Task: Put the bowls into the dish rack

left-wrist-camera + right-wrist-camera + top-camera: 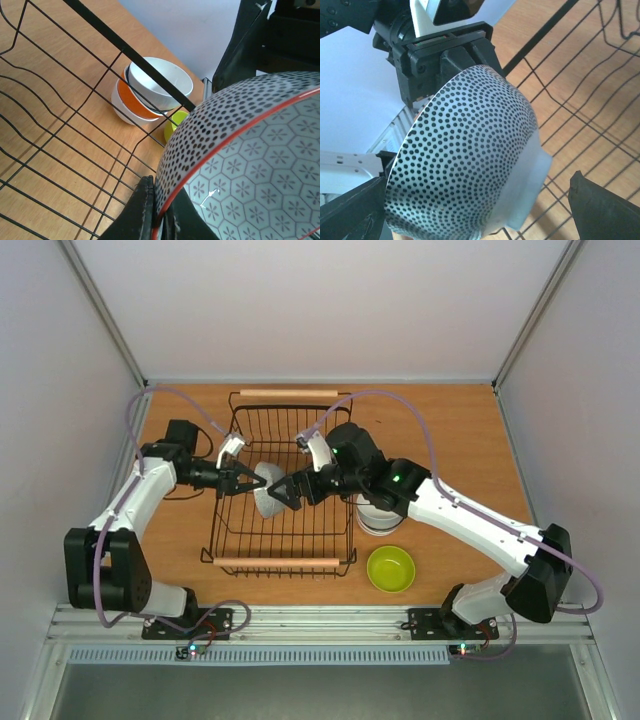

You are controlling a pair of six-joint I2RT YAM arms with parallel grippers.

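The dotted bowl hangs tipped on its side over the middle of the dish rack, above the wires and not yet resting on them. The left gripper comes in from 9 o'clock and is clamped on the bowl's red-lined rim, one finger inside and one outside. The right gripper faces it from 3 o'clock. Its jaws are spread wide on either side of the bowl's foot, and in the right wrist view neither finger touches it. So the left gripper alone carries the bowl.

The bowl looks rigid and glazed: stiff, smooth, probably slippery, and likely to chip if it knocks the wire. It seems light enough for a single rim pinch, but a hold that far from its centre could let it swing or slide. The rim is the sensible place to grip, with the pads well down the wall. The small raised foot gives little purchase.

The stack of bowls, white over orange over white, stands on the table outside the rack's right wall at about 4 o'clock. The lime green bowl sits near it at 5 o'clock.
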